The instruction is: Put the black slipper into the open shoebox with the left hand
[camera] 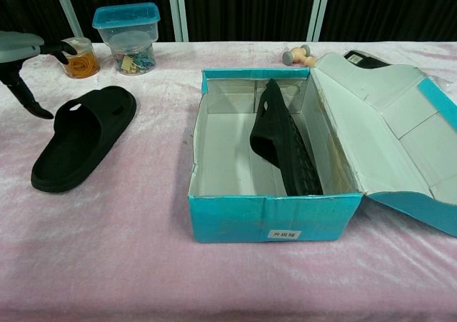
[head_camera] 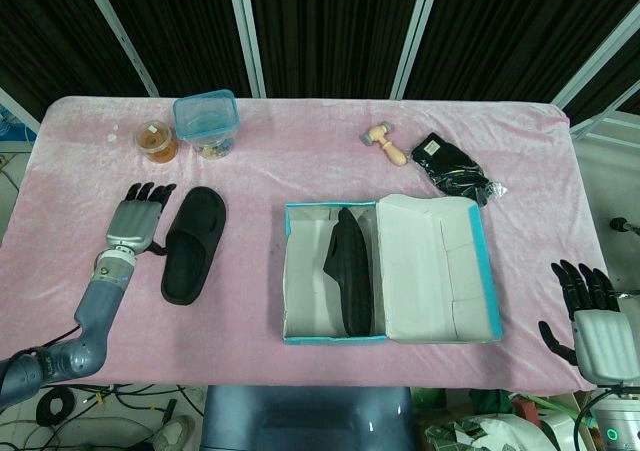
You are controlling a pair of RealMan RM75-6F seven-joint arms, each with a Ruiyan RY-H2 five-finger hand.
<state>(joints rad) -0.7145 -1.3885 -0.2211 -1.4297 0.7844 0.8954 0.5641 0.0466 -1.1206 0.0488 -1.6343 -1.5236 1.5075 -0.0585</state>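
Note:
A black slipper (head_camera: 194, 243) (camera: 82, 136) lies flat on the pink tablecloth, left of the open teal shoebox (head_camera: 300, 333) (camera: 271, 217). A second black slipper (head_camera: 350, 268) (camera: 283, 139) leans on its side inside the box. My left hand (head_camera: 136, 218) (camera: 25, 60) hovers just left of the loose slipper, fingers spread and holding nothing. My right hand (head_camera: 590, 316) sits off the table's right front corner, fingers apart and empty.
At the back left stand a small jar (head_camera: 157, 140) and a blue-lidded plastic container (head_camera: 206, 123). A wooden mallet (head_camera: 385, 142) and a black bundle (head_camera: 452, 165) lie at the back right. The box lid (head_camera: 432, 266) lies folded out to the right.

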